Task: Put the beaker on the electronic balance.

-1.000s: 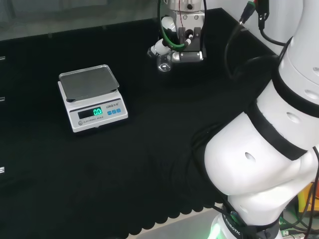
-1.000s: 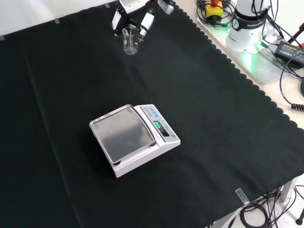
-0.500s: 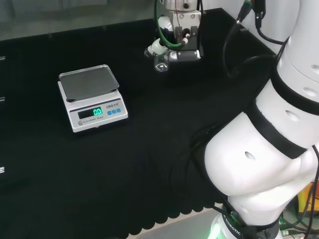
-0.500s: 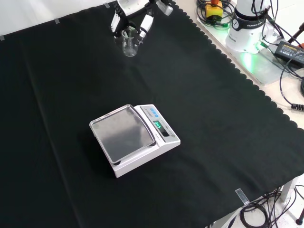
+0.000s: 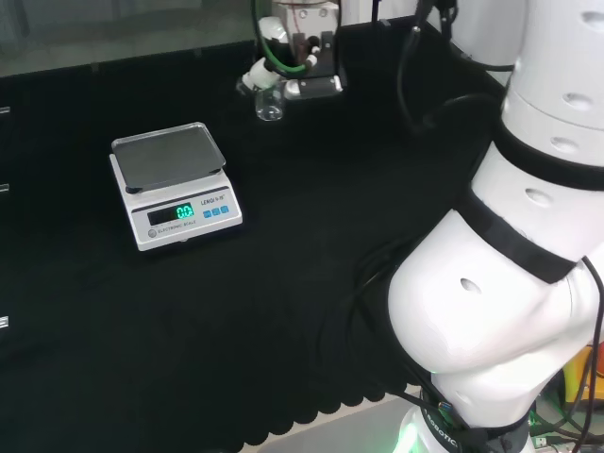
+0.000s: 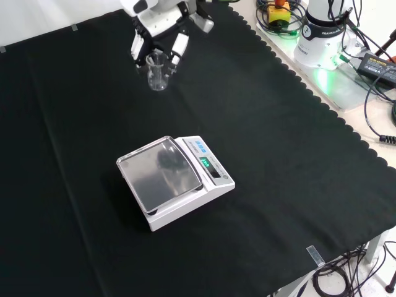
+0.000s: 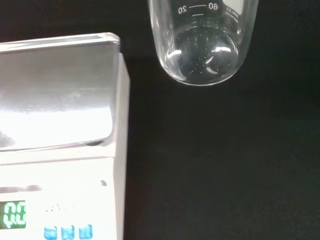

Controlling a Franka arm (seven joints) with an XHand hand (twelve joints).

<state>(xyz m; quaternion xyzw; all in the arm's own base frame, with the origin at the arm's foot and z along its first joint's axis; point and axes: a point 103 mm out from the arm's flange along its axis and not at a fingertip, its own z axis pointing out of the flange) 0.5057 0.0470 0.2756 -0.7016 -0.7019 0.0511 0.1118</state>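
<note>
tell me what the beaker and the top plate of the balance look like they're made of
The beaker looks like clear glass, possibly clear plastic: the black cloth shows through its wall and base, with bright glints and printed graduation marks. The balance's top plate looks like brushed or polished metal, probably stainless steel: grey, smooth, softly reflective, with a raised rim. The balance body beneath looks like white matte plastic.

In the front view the electronic balance (image 6: 176, 181) sat at the centre of the cloth (image 6: 278, 161). The beaker (image 6: 157, 70) hung in the hand (image 6: 158, 28) at the upper left, well apart from the balance and clear of its pan (image 6: 160, 171).
</note>
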